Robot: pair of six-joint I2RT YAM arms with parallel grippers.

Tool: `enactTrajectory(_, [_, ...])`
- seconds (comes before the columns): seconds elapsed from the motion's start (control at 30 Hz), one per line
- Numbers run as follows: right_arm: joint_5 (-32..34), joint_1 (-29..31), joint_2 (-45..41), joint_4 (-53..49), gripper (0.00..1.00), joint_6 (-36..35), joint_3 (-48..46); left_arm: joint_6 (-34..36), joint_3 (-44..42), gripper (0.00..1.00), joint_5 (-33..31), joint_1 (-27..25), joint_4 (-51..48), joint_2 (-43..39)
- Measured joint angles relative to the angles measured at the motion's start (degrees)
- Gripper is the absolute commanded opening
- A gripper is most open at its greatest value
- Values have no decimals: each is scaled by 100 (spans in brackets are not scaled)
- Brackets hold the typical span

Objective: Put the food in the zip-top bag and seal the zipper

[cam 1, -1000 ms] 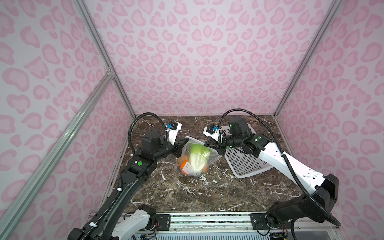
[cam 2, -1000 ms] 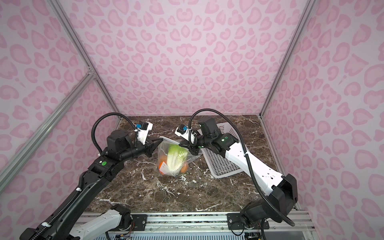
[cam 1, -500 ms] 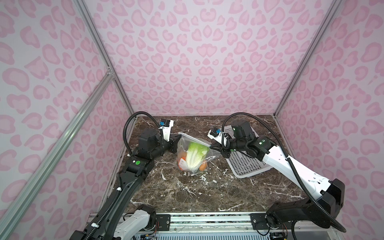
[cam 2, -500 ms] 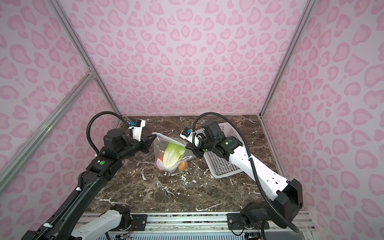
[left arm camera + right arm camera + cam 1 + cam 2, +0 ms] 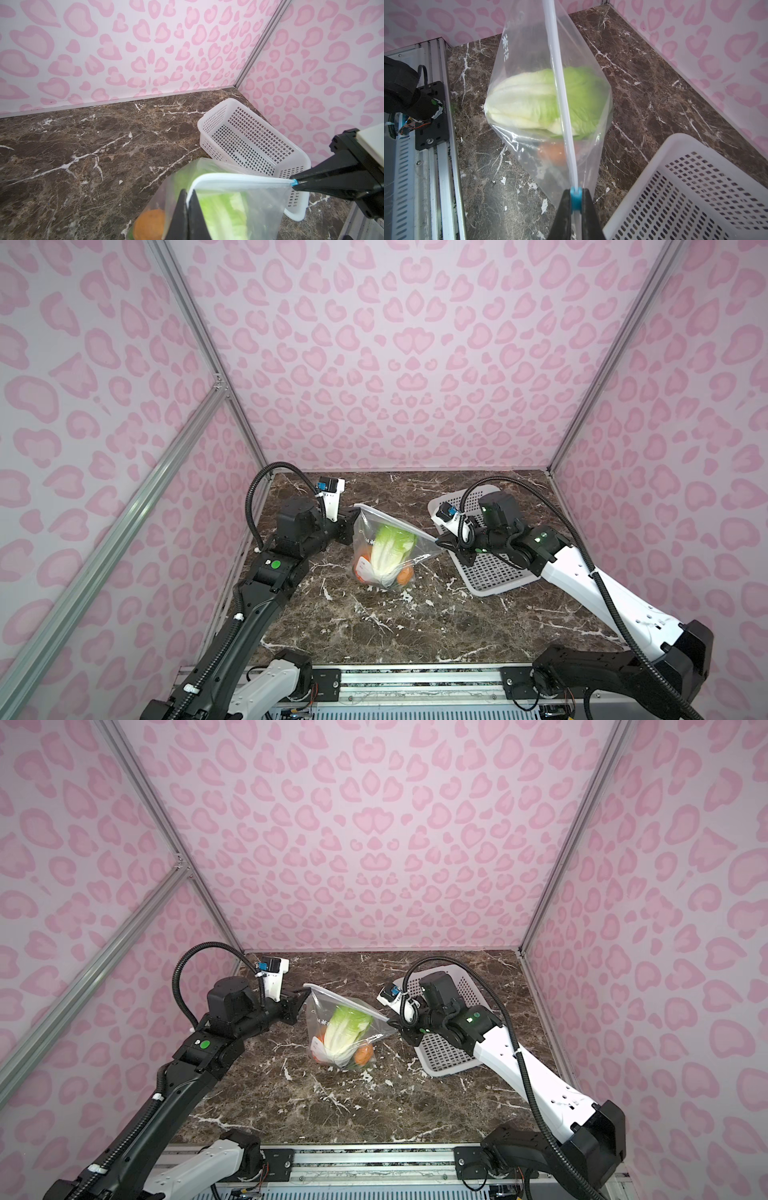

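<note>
The clear zip-top bag hangs above the marble table, stretched between both grippers. Inside it is food: a green-and-white cabbage and orange pieces. The zipper runs taut along the bag's top edge. My left gripper is shut on the zipper's left end. My right gripper is shut on the blue slider at the right end.
A white perforated basket lies at the back right, partly under my right arm, with nothing in it that shows. Pink patterned walls close in the back and both sides. A metal rail runs along the front edge.
My left gripper has pulled its end of the bag left and back. My right gripper drew slightly right with the slider, and the zipper edge is now stretched longer.
</note>
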Motion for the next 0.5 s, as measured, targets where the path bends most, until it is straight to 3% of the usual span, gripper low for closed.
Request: enactTrajectory(0.5, [247,-72,-195,-188,8,133,-136,-15,0,4,-17,0,2,13])
